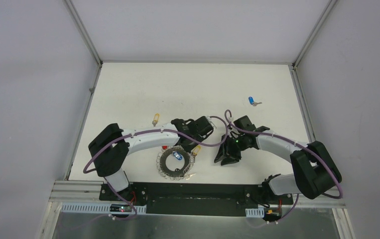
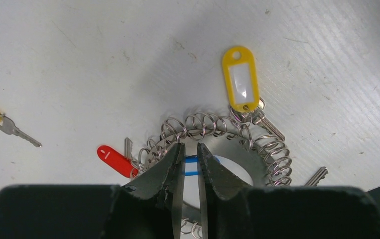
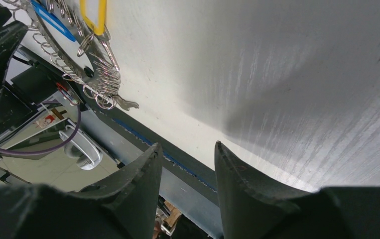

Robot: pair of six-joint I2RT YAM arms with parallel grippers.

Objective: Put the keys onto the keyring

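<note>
Where the tabletop [image 1: 128, 89] nears its near edge, a little left of the middle, the keyring [image 1: 176, 164] lies flat as a wreath of grey wire coils with a hollow centre. A blue tag [image 2: 191, 160] lies across that hollow. A yellow tag [image 2: 240, 79] rests just outside the coils on the far-right side, and its small split ring and silver key [image 2: 269, 127] touch them. A red tag [image 2: 114, 160] lies against the coils' left side, with a thin silver blade beside it. Another silver key blade [image 2: 317, 175] pokes out by the ring's near-right side. The left gripper [image 2: 190, 158] hangs over the ring's far-right rim, its jaws only a narrow slit apart. The blue tag shows through that slit, but the fingertips do not pinch it. The right gripper [image 3: 188, 147] hovers just right of the ring above bare tabletop, its fingers clearly apart and holding nothing. Two keys lie loose and well apart from the ring: a yellow-tagged key [image 1: 155, 120] left of the middle, and a blue-headed key [image 1: 252, 101] towards the right edge.
</note>
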